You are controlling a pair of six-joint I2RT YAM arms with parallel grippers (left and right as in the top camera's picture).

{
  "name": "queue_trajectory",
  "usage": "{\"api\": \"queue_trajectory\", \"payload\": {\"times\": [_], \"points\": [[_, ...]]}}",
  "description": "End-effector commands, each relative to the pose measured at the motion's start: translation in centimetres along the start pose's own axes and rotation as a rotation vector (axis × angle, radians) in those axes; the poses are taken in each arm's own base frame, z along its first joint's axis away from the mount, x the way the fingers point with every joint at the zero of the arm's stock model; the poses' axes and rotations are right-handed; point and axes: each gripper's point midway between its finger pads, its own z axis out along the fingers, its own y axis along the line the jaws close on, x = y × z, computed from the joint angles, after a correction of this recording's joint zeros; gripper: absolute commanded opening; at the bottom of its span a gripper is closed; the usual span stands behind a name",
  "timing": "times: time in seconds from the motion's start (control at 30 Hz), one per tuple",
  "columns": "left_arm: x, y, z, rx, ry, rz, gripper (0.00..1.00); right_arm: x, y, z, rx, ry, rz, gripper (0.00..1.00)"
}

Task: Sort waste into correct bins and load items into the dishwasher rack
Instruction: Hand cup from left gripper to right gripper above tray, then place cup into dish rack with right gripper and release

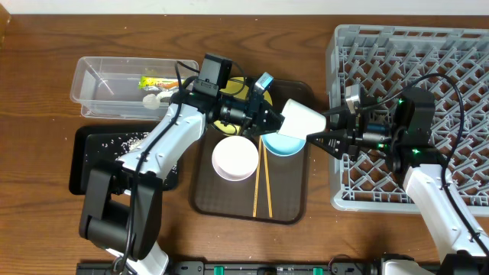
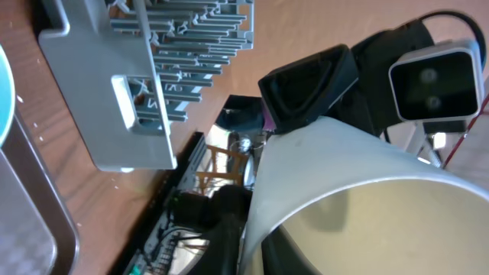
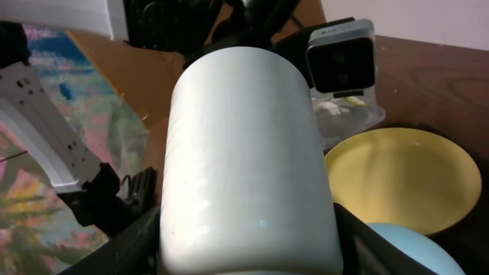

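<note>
Handover in progress above the brown serving tray (image 1: 290, 195): the small pale cup (image 1: 300, 119) hangs on its side in the air between both arms. The left end effector (image 1: 269, 116) pinches it at the open end, with one finger (image 2: 309, 84) flat on the outer wall. The right end effector (image 1: 319, 136) straddles the body of the cup. Its fingers (image 3: 359, 248) flank the wall, but whether they press on it cannot be told. Principal risk: if the left lets go before the right has a firm hold, the smooth round wall will likely slip. The cup would then drop onto the light blue bowl (image 1: 281, 145) just beneath, with chipping possible. Secondary risk: a fall or bounce could reach the white bowl (image 1: 234, 158) and the chopsticks (image 1: 262, 179) beside it, scattering the latter. If both arms grip and pull at once, the cup may twist out of line. The yellow plate (image 3: 405, 179) lies under the left arm, so a low retreat could clip it. Further out, the dishwasher rack (image 1: 458, 61) stands to the right; a skewed cup may catch on its pegs. The clear tub (image 1: 99, 84) and black tray (image 1: 88, 164) are well apart and not at risk.
</note>
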Motion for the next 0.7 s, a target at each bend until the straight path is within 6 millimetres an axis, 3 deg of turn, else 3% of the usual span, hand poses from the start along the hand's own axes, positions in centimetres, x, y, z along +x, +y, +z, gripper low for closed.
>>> {"api": "queue_trajectory", "payload": {"times": [0.0,0.17,0.33,0.4,0.53,0.67], "points": [[-0.2,-0.3,0.1,-0.003,-0.002,0.014,0.33,-0.5,-0.5,0.2,0.028,0.004,-0.008,0.51],[-1.5,2.4,-0.2,-0.146,-0.094,0.01,0.49,-0.3,-3.6,-0.1,0.213,0.009,0.075,0.34],[-2.1,6.4,-2.3,-0.369,-0.189,-0.022,0.53,-1.3,-5.3,-1.3,0.358,-0.003,0.059,0.16],[-1.9,7.3,-3.6,-0.448,-0.216,-0.022,0.54,-2.1,-6.0,-2.1,0.427,-0.008,0.063,0.04],[-1.6,7.5,-6.6,-0.594,-0.291,0.015,0.54,-4.1,-6.7,-4.2,0.545,-0.006,0.1,0.01],[-1.6,6.1,-9.4,-0.717,-0.396,0.076,0.54,-5.6,-7.4,-6.8,0.686,0.016,0.174,0.01]]}}
